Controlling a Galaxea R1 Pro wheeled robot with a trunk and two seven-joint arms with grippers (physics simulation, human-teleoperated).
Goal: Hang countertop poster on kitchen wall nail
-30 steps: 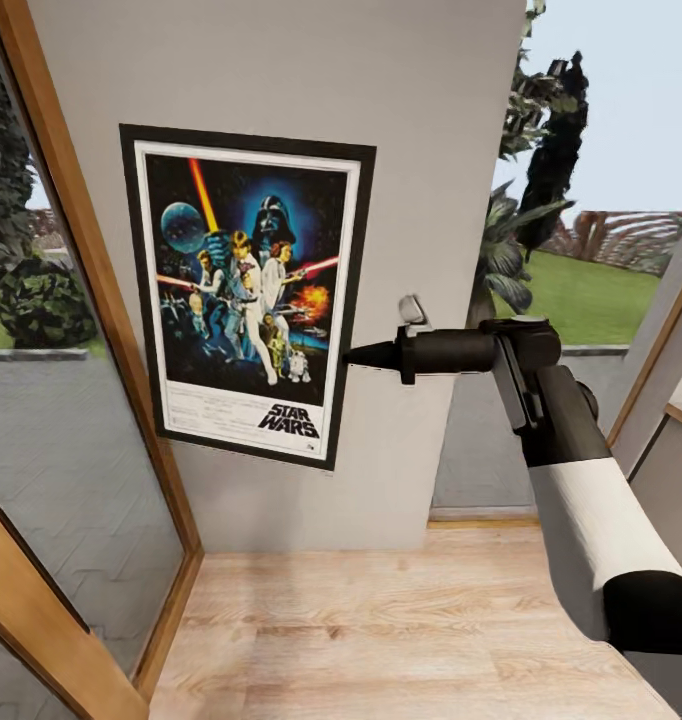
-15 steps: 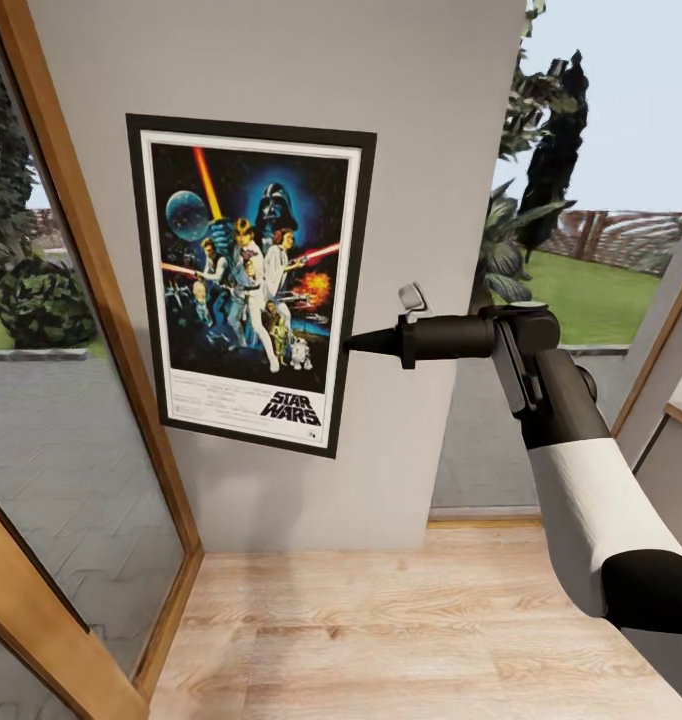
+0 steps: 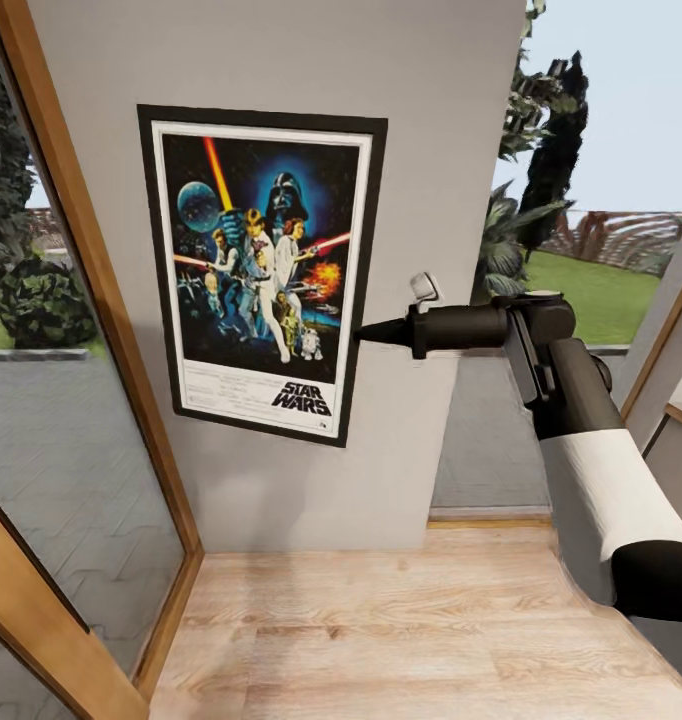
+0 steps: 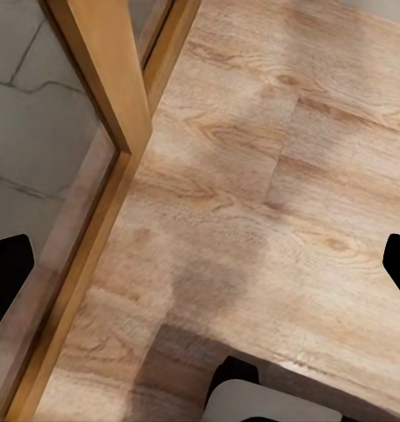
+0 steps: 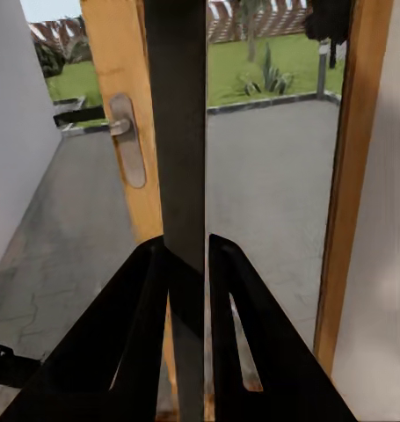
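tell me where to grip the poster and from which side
Grip the poster by its thin right edge, about mid-height, coming in from the right along the wall. It is a flat framed sheet, so only an edge fits between fingers. The right gripper is shut on that edge, seen edge-on between its fingers.

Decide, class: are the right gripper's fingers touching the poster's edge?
Touching. In the right wrist view the right gripper has both fingers pressed against the poster, seen edge-on, with no gap.

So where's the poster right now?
In the head view the poster is in the air in front of the grey wall, right of the wooden door frame, its right edge pinched by the right gripper.
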